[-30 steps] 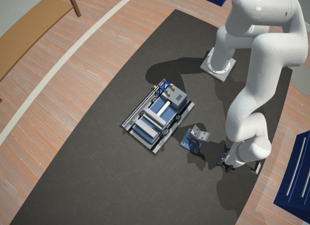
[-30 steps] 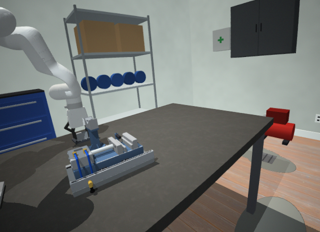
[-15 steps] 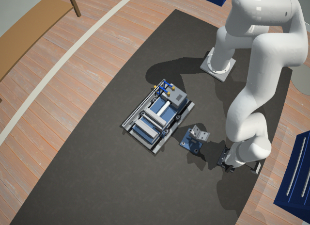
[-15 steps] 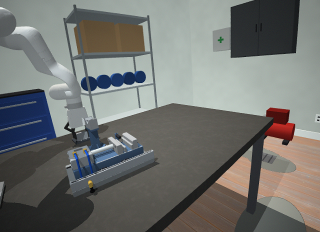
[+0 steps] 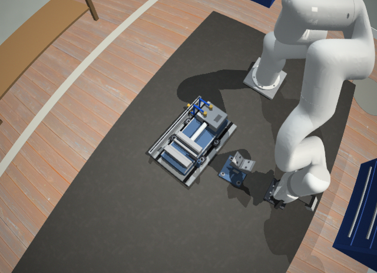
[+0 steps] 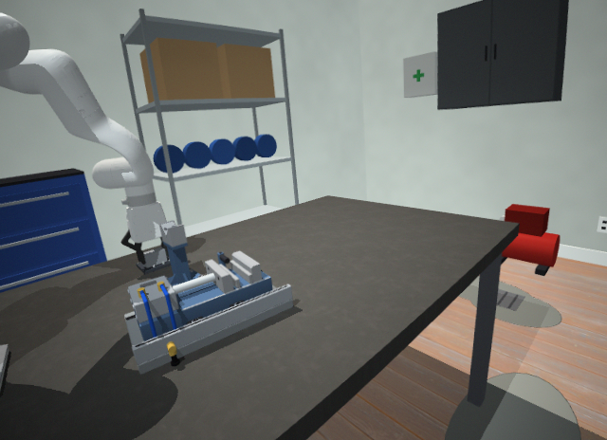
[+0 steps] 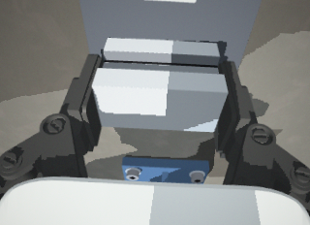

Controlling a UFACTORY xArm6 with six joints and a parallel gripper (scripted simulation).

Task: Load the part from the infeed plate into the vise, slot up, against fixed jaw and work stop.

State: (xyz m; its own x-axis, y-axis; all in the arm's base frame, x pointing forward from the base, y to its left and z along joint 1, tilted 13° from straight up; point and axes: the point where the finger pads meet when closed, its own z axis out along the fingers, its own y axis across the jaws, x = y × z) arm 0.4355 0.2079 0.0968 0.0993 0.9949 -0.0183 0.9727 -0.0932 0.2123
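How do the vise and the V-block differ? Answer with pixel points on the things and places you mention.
The vise (image 5: 199, 133) (image 6: 211, 298) lies long and low; the V-block (image 5: 242, 164) (image 6: 174, 233) stands tall on a post. The vise carries blue hoses; the V-block has none. The vise has two jaws, the V-block one notch. Both are empty, with blue and gray parts.

My arm (image 5: 322, 69) reaches over the dark table (image 5: 136, 215) and bends down at its far end. The V-block (image 5: 242, 162) stands on its blue base between my wrist and the vise (image 5: 191, 142). My vise stands open, with a white rod (image 5: 198, 131) running to one jaw. A curved pale line (image 5: 83, 63) crosses the plank floor (image 5: 100, 69).
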